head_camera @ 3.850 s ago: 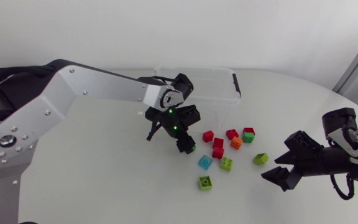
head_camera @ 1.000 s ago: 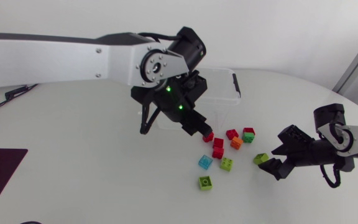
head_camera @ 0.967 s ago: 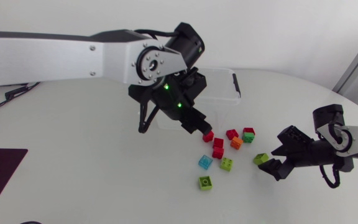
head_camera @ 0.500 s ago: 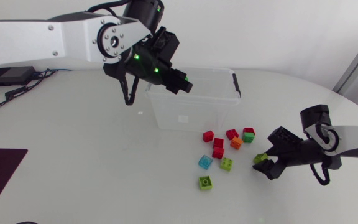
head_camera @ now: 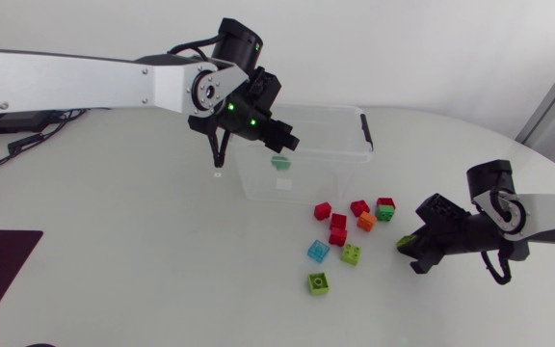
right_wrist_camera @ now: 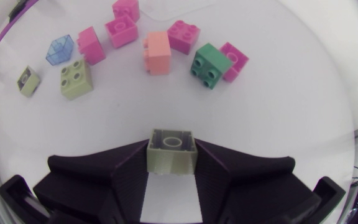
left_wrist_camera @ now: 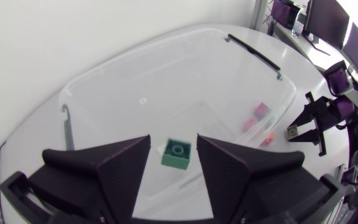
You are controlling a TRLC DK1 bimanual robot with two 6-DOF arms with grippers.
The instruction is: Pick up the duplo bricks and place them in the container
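A green 2x2 brick (left_wrist_camera: 176, 154) sits inside the clear far container (head_camera: 302, 181), beneath the left gripper's (left_wrist_camera: 173, 137) parted fingers; near right, the right gripper (right_wrist_camera: 171, 148) clamps a lime 2x2 brick (right_wrist_camera: 171, 157)

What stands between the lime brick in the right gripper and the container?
On the table, loose bricks lie between the lime brick and the container; above them nothing visible does. The open left gripper hangs over the container's opening.
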